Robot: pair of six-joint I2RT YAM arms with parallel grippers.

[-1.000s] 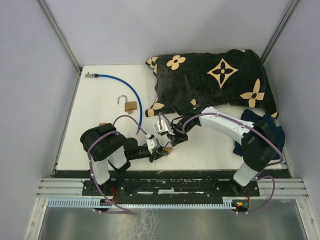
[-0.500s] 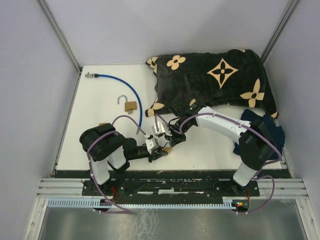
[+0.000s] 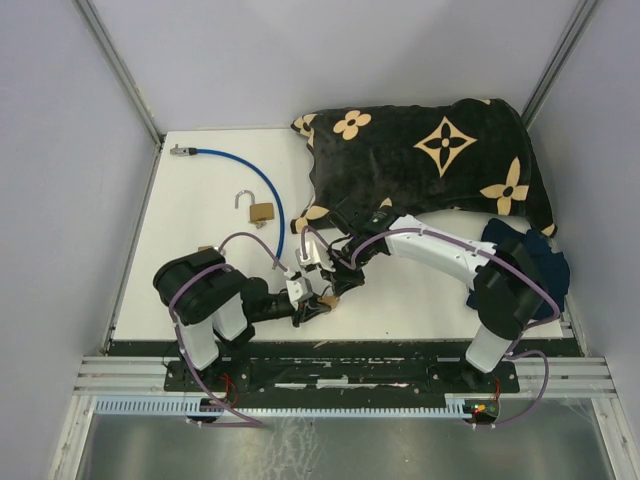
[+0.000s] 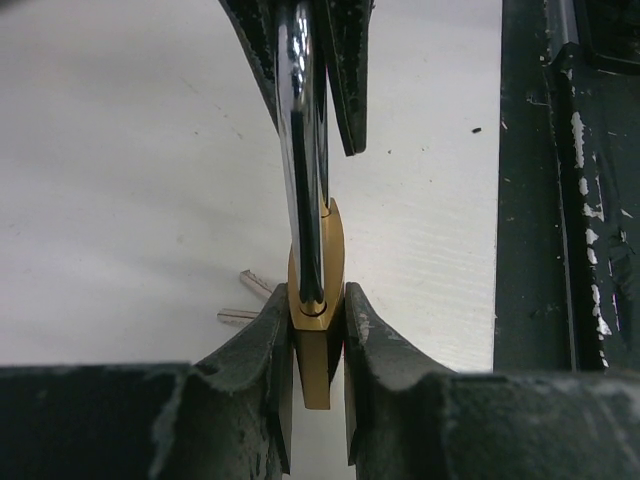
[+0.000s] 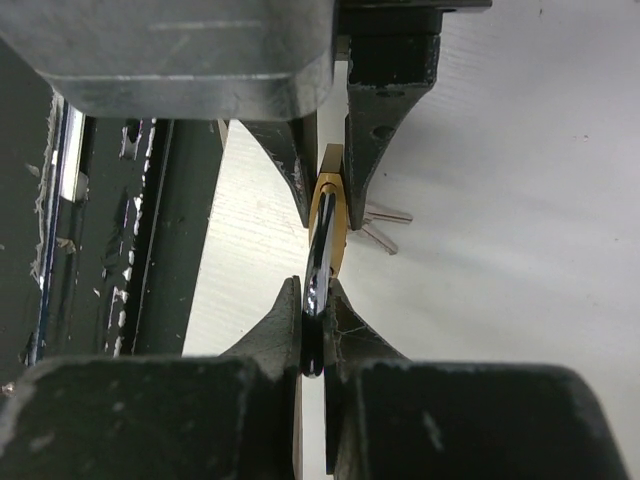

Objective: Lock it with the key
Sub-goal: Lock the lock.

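Pale grey-lilac walls [image 3: 300,60] enclose a white counter [image 3: 190,205] on three sides, with slanted metal struts [image 3: 118,70] at the back corners, an aluminium rail [image 3: 120,381] along its near edge and grey floor [image 3: 300,447] below.

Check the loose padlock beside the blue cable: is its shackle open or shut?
Open. The loose padlock lies flat, its shackle swung off to one side, with one end free of the brass body.

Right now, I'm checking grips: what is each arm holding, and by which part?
Left fingers clamp the padlock's brass body; right fingers pinch its shackle.
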